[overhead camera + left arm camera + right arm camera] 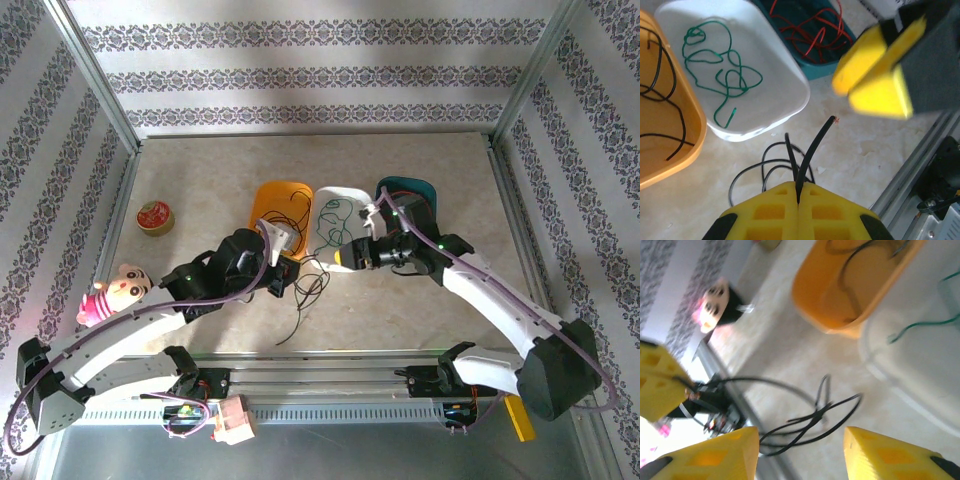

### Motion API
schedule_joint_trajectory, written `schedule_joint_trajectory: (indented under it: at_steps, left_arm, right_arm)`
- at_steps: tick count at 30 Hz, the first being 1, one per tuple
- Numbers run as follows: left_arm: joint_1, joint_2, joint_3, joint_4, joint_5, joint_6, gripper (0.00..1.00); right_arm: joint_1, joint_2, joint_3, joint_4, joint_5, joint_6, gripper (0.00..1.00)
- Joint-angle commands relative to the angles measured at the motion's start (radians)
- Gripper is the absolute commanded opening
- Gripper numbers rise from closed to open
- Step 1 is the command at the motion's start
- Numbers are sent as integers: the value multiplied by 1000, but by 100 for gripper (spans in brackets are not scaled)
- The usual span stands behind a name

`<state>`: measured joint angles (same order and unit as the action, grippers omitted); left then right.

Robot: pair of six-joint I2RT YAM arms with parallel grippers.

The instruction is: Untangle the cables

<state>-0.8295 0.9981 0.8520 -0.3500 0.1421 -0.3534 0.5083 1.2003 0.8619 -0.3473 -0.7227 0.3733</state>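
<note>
Black cable (814,145) disappears into the clamped left gripper (798,196).

The top view looks steeply down from high above the near edge, taking in the whole surface (420,310). Each wrist view sits close behind its own fingers, with the left pincer (797,195) at bottom centre and the right pincer's parted fingers at bottom left and bottom right. Both views share the black cable (812,140) and white tray (785,107).
</note>
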Motion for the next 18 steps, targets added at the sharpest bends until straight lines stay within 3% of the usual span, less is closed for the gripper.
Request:
schedule_joint_trajectory:
  at_steps: [1, 15, 18]
  left_arm:
    - [-8, -30, -25, 135, 56, 26, 0]
    - [-8, -18, -20, 121, 104, 27, 0]
    - [-8, -32, -17, 136, 119, 28, 0]
  right_arm:
    - [65, 44, 19, -10, -142, -39, 48]
    - [76, 87, 34, 79, 17, 19, 50]
    - [64, 74, 14, 79, 124, 40, 50]
